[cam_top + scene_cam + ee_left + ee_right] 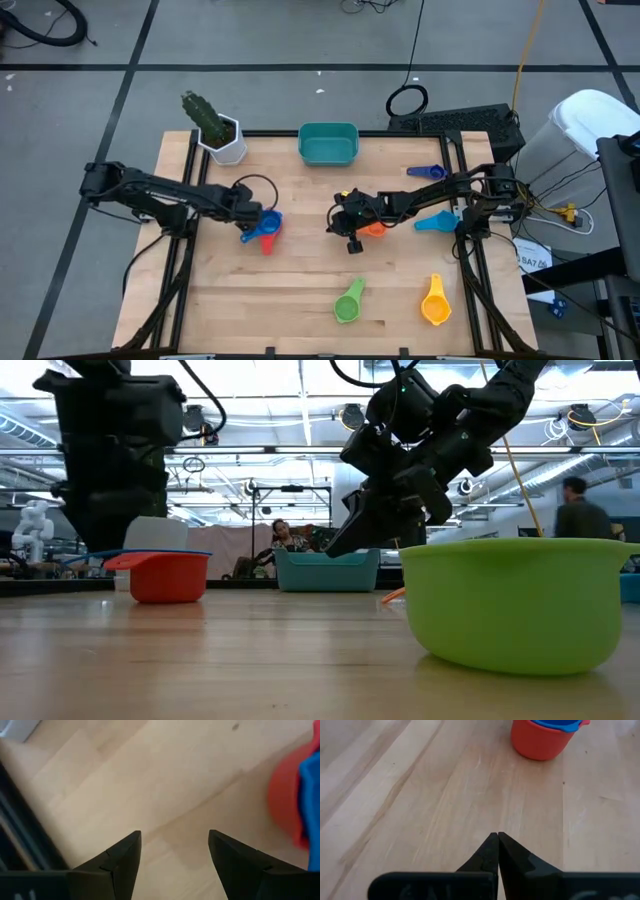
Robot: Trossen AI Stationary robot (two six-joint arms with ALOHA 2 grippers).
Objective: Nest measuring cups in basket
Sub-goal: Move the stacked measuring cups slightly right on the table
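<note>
A blue cup sits nested in a red cup point(265, 230) point(542, 737) point(160, 574) on the table, left of centre. My left gripper point(254, 213) point(175, 852) is open just beside this pair, with nothing between its fingers. My right gripper point(334, 217) point(498, 842) point(350, 532) is shut and empty near the table's centre, pointing at the red cup. An orange cup point(373, 229) lies partly hidden under the right wrist. The light blue cup point(434, 221), dark blue cup point(427, 172), green cup point(348, 303) point(510, 600) and yellow cup point(435, 301) lie apart. The teal basket point(328, 143) point(327, 570) stands at the far edge.
A white pot with a green plant point(222, 137) stands at the far left corner beside the basket. Bare wood lies between the two grippers and along the near left part of the table. Black frame rails run along both sides.
</note>
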